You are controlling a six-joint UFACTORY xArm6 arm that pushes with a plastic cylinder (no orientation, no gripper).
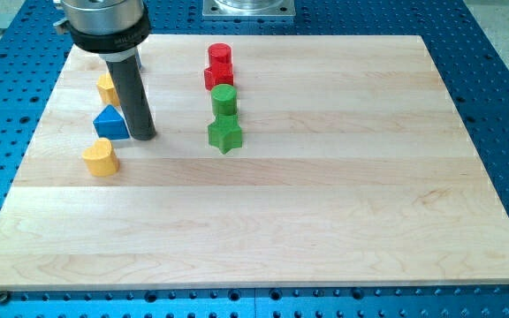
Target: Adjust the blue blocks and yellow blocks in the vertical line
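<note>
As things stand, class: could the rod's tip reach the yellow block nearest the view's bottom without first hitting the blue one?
Probably yes. My tip rests just right of the blue triangular block; the yellow block sits below-left, and bare board leaves a path around the blue corner.

My tip [143, 135] stands just right of the blue triangular block [110, 123], touching or nearly so; a yellow block [106, 88] crowds above it, a yellow heart-like block [101, 157] below-left; red [218, 66] and green blocks [224, 117] wall a column further right — a clear lane runs between.
</note>
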